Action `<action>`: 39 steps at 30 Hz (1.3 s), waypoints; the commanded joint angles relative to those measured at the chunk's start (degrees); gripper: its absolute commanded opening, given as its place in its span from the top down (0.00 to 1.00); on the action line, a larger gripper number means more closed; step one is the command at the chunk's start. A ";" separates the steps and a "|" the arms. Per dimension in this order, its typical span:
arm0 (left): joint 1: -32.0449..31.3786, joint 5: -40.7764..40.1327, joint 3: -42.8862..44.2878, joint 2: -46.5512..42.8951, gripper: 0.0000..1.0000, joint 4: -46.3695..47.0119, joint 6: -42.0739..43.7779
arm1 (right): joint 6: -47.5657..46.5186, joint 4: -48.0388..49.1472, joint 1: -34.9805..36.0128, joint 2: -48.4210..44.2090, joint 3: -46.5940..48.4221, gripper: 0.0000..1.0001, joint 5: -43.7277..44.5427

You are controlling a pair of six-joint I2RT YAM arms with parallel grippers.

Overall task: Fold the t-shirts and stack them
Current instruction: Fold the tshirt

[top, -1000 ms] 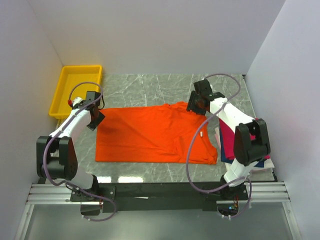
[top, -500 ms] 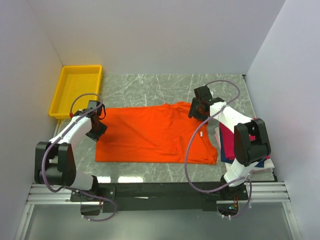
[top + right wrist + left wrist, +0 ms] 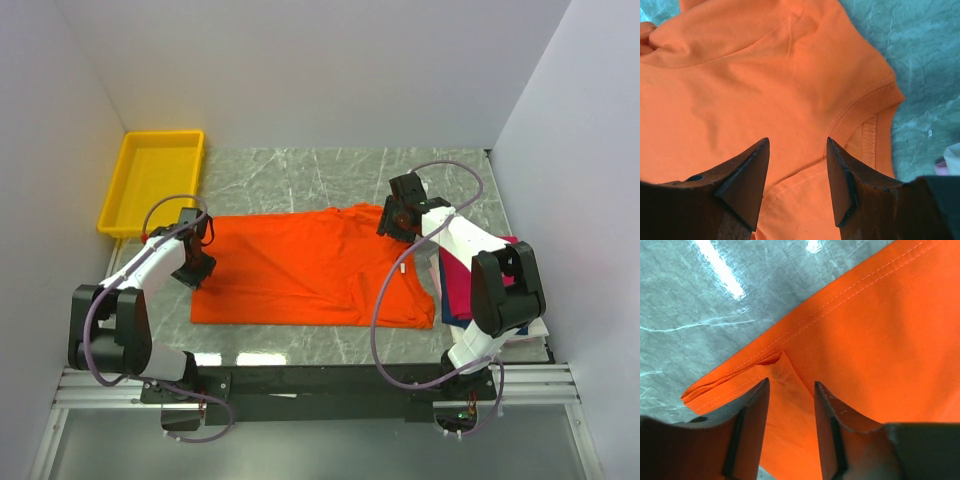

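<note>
"Top external first, left to right: what is in front of you?"

"A yellow tray [image 3: 150,185] sits at the far left corner of the worktop [image 3: 300,175]. Next comes your left end effector [image 3: 200,268], low over the left edge of the orange t-shirt [image 3: 300,270], which lies spread flat across the middle. Your right end effector [image 3: 392,224] is over the shirt's far right part. Past it, a magenta-pink t-shirt [image 3: 458,285] lies in a pile at the right edge, partly under the right arm."

"Is either one gripping cloth?"

"Not that I can see. In the left wrist view your fingers are narrowly parted either side of a small tuck at the hem corner [image 3: 767,362], with nothing pinched. In the right wrist view they're parted a little wider over the shoulder area, with the ribbed collar [image 3: 865,107] just to their right, and they hold nothing."

"How will the shirt handle?"

"I'd expect it to be light, thin and limp, so it will drape and drag instead of keeping its shape. Take it on the stitched hem at the left corner, where the cloth is doubled and less likely to slip. On the right, take it beside the collar ribbing. That left edge shows more than one layer, so you may catch only the top one. Raise both ends evenly, or the slack side will likely trail and crease."
</note>
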 commanded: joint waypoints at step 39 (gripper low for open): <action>5.10 3.10 -1.49 2.02 0.57 2.96 2.71 | 0.28 -0.19 11.08 -6.05 -3.97 0.41 3.64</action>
